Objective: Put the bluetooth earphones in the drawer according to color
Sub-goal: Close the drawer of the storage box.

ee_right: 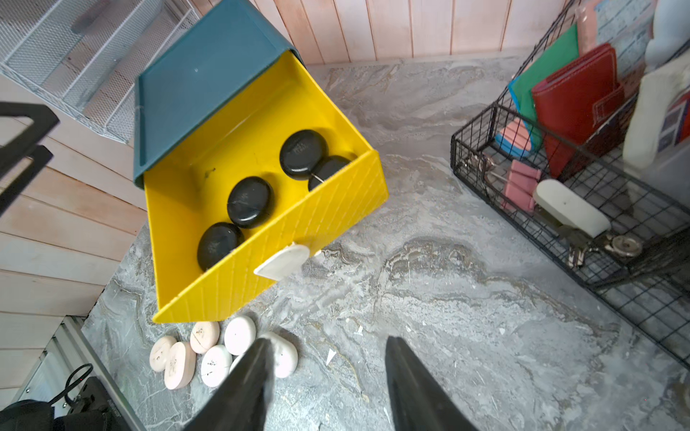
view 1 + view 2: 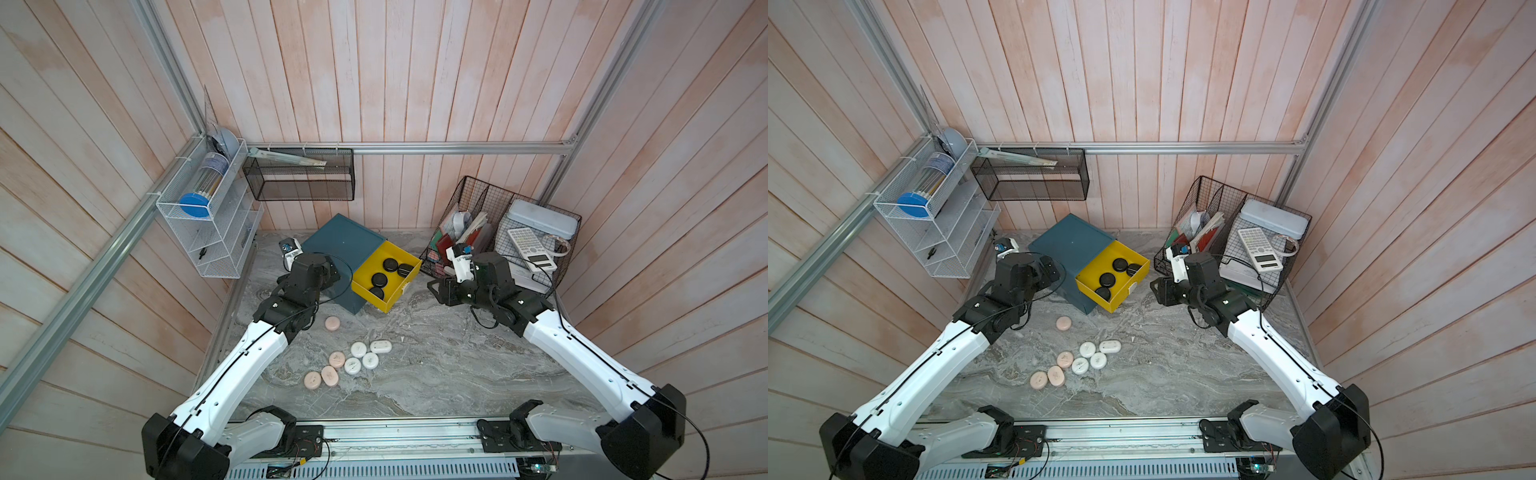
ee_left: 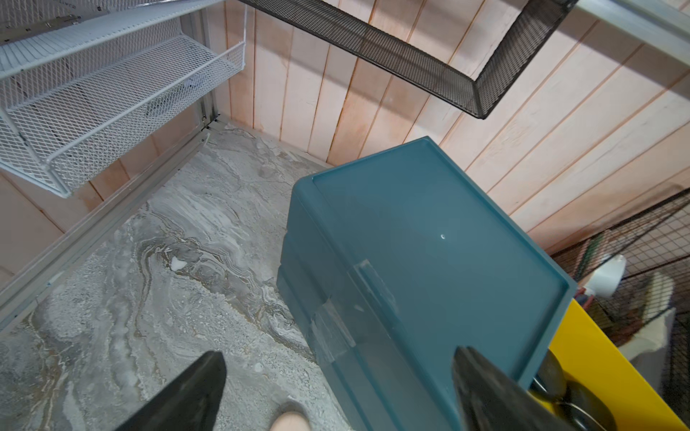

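The drawer cabinet (image 2: 340,243) is dark teal and stands at the back of the marble table. Its yellow drawer (image 2: 410,272) is pulled out, and several black earphones (image 2: 379,279) lie inside it (image 1: 249,201). On the table in front lie several white earphones (image 2: 358,349) and several pale pink earphones (image 2: 329,376), bunched together. One pink earphone (image 2: 332,323) lies apart, closer to the cabinet. My left gripper (image 3: 338,369) is open above the cabinet's left edge and holds nothing. My right gripper (image 1: 328,345) hovers to the right of the drawer, jaws apart over bare table.
A black wire basket (image 2: 478,195) with a calculator, wallet and papers stands at the back right, close behind my right arm. A white wire rack (image 2: 208,232) hangs on the left wall. A black mesh shelf (image 2: 299,178) hangs on the back wall above the cabinet.
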